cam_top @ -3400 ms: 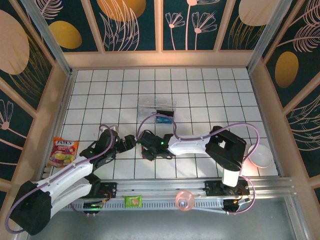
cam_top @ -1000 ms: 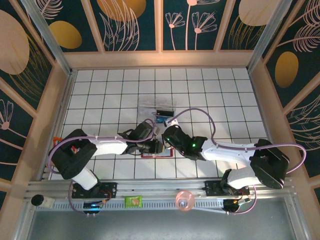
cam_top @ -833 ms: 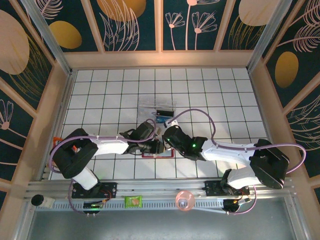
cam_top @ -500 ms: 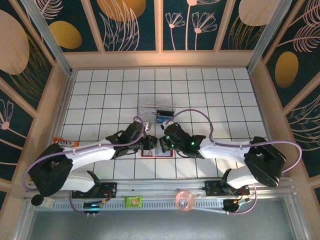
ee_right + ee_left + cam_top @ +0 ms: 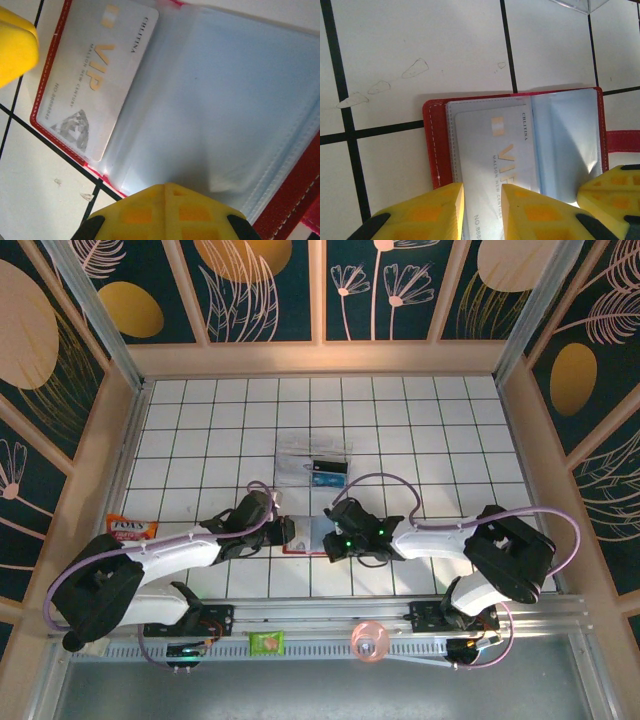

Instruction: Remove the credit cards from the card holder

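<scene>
**A:** Since the last look our two hands have drawn slightly apart in the top view, so the pale sleeves show between them. Our right hand (image 5: 165,200) has also closed up.

**B:** Agreed. Nearest us, our left hand (image 5: 482,195) has its fingers narrowly parted, with the near end of the VIP card (image 5: 492,150) lying in the gap. We see no clamp on it yet.

**A:** And the right hand?

**B:** Its fingers are pressed together and hold nothing. The tip is over the clear sleeves (image 5: 225,100), on the half beside the card. We judge it is moving over the card holder (image 5: 540,140).

**A:** Where does the holder lie?

**B:** It lies open on the white tiled table (image 5: 420,50), close to our bases and between the two hands. Its red snap tab (image 5: 622,141) sticks out sideways.

**A:** How will it handle?

**B:** The holder looks light and would likely slide or lift if not held down. The sleeves are soft and probably cling. The card is thin, stiff and slick, so we should pinch its short near end, flat faces between the pads, and draw it straight along the sleeve. We cannot tell whether more cards sit in the other sleeves.

**A:** Farther off?

**B:** The clear plastic box (image 5: 315,452) sits beyond the holder, not touching it.
</scene>
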